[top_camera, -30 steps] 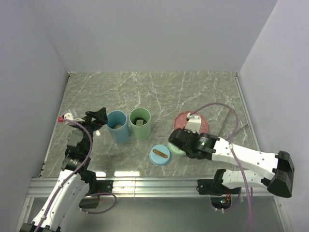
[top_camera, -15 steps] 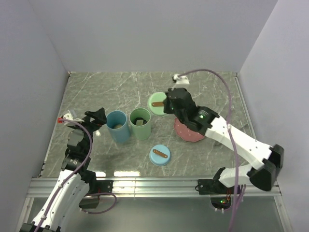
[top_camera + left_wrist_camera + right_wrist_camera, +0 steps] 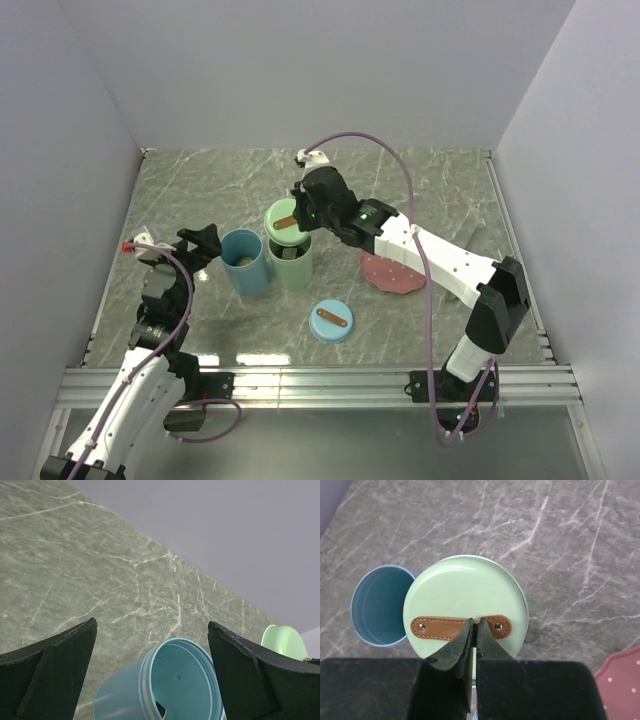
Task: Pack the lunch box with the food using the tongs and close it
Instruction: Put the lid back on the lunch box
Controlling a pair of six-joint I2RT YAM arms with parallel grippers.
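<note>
Fingers [image 3: 457, 647] of the right gripper [image 3: 475, 624] pinch the green lid [image 3: 465, 590] by its strap over food [image 3: 288, 253] in the green container [image 3: 298, 270] mid-desk [image 3: 420, 190]; left gripper [image 3: 152, 645] gapes idle. Blue lid [image 3: 331, 321], near the front edge, seemingly remains to fit.

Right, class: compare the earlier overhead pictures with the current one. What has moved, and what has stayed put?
The right gripper, pinching the brown strap of the green lid, carried it from beside the blue lid away from the bases and leftward, to above the green tub. Blue lid, blue tub, pink plate and left gripper stayed put.
</note>
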